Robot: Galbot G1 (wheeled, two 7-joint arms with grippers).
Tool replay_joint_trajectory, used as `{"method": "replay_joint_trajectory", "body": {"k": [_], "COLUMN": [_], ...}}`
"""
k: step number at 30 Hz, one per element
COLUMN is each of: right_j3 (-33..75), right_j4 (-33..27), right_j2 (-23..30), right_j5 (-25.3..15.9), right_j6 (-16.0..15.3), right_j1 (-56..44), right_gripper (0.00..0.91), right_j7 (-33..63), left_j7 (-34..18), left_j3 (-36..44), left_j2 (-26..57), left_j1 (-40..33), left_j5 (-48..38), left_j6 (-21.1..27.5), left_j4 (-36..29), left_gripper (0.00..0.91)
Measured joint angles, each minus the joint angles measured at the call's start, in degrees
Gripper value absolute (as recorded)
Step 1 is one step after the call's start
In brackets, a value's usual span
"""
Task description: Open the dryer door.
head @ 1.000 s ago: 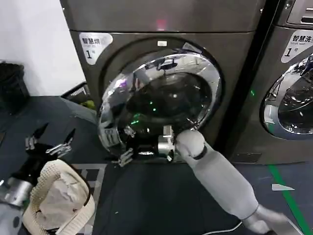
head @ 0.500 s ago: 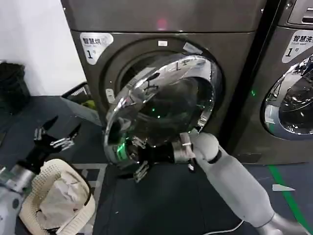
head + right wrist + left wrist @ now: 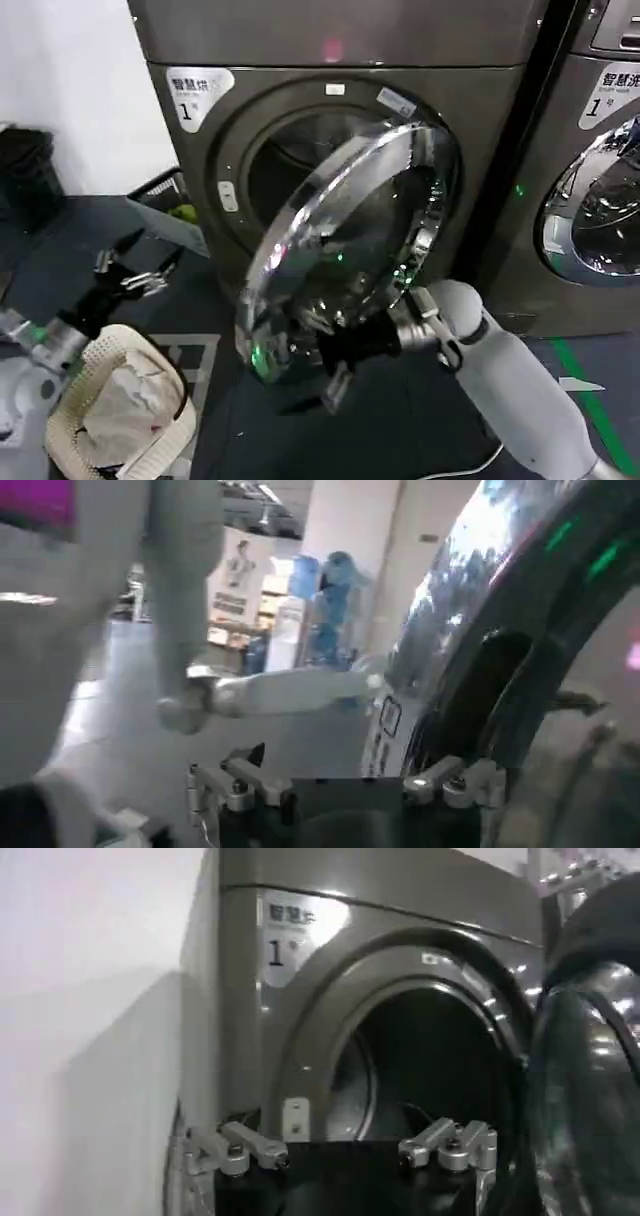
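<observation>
The dryer door (image 3: 350, 250), a chrome ring around dark glass, stands swung partly out from the grey dryer (image 3: 330, 40), hinged on its right side. The dark drum opening (image 3: 285, 170) shows behind it. My right gripper (image 3: 318, 355) is open at the door's lower free edge, its fingers beside the rim with nothing between them. The right wrist view has that gripper (image 3: 340, 785) beside the shiny door ring (image 3: 500, 570). My left gripper (image 3: 150, 255) hovers open and holds nothing, low at the left of the dryer. In the left wrist view that gripper (image 3: 343, 1156) faces the drum opening (image 3: 430, 1068), with the door (image 3: 590, 1078) alongside.
A neighbouring machine (image 3: 600, 200) with its own chrome door stands at the right. A cream laundry basket (image 3: 120, 410) with cloth sits on the floor under my left arm. A dark crate (image 3: 160, 190) and a black bin (image 3: 25, 175) are against the left wall.
The door has swung further out from the dryer, uncovering more of the drum. My right gripper moved right and nearer with the door's edge. My left gripper rose toward the machine.
</observation>
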Motion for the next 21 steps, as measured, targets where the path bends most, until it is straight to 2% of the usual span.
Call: {"method": "replay_joint_trajectory", "body": {"k": [10, 21], "right_j3": [7.6, 19.1], "right_j4": [-5.4, -6.7], "right_j2": [-2.8, -7.1], "right_j5": [0.7, 2.5], "right_j6": [1.7, 2.0], "right_j1": [-1.2, -6.8], "right_gripper": [0.907, 0.907], "right_j7": [-0.1, -0.1], "left_j7": [1.5, 3.0], "left_j3": [8.9, 17.0], "left_j2": [-1.0, 0.5], "left_j1": [-2.9, -7.3], "left_j5": [2.8, 2.9], "left_j6": [-0.6, -0.6], "left_j4": [0.5, 3.3], "left_gripper": [0.907, 0.907]}}
